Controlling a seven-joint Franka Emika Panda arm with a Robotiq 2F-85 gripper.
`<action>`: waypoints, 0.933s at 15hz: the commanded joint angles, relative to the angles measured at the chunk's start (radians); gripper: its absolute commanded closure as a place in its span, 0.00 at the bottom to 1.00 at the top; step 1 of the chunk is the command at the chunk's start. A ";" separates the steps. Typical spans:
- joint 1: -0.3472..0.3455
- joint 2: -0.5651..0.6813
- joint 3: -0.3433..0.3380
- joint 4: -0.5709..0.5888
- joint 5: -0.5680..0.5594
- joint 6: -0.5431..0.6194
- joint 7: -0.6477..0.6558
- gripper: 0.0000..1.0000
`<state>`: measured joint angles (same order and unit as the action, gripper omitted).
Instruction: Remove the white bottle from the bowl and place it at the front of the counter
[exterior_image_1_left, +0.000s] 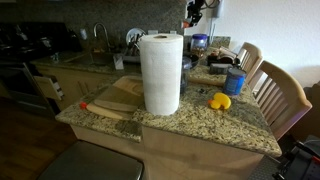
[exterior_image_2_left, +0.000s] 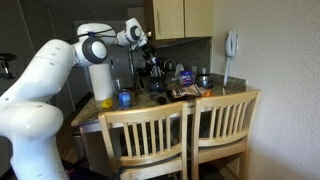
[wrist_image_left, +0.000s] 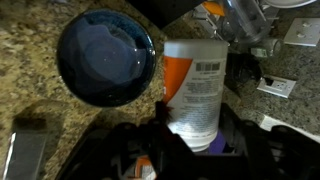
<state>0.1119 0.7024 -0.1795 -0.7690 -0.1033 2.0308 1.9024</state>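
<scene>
In the wrist view my gripper (wrist_image_left: 197, 135) is shut on the white bottle (wrist_image_left: 196, 85), a pale bottle with an orange label and printed text. I hold it above the speckled granite counter (wrist_image_left: 40, 45). The dark blue bowl (wrist_image_left: 104, 57) lies beside the bottle, to its left in this view, and is empty. The bottle is outside the bowl. In both exterior views the gripper (exterior_image_1_left: 194, 15) (exterior_image_2_left: 152, 58) hangs high over the far part of the counter (exterior_image_1_left: 190, 120); the bottle is too small to make out there.
A big white paper towel roll (exterior_image_1_left: 160, 73) stands mid-counter. A blue cylindrical container (exterior_image_1_left: 235, 81) (exterior_image_2_left: 125, 98) and a yellow object (exterior_image_1_left: 220, 101) sit near the chair side. Two wooden chairs (exterior_image_2_left: 185, 135) stand against the counter. Small white items (wrist_image_left: 278, 86) lie by the bottle.
</scene>
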 joint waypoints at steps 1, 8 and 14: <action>0.025 -0.101 0.003 0.016 -0.003 -0.249 -0.034 0.70; 0.090 -0.186 0.009 -0.064 -0.013 -0.432 -0.044 0.70; 0.145 -0.226 0.022 -0.362 -0.029 -0.239 -0.059 0.70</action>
<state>0.2507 0.5528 -0.1742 -0.9345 -0.1386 1.7163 1.8686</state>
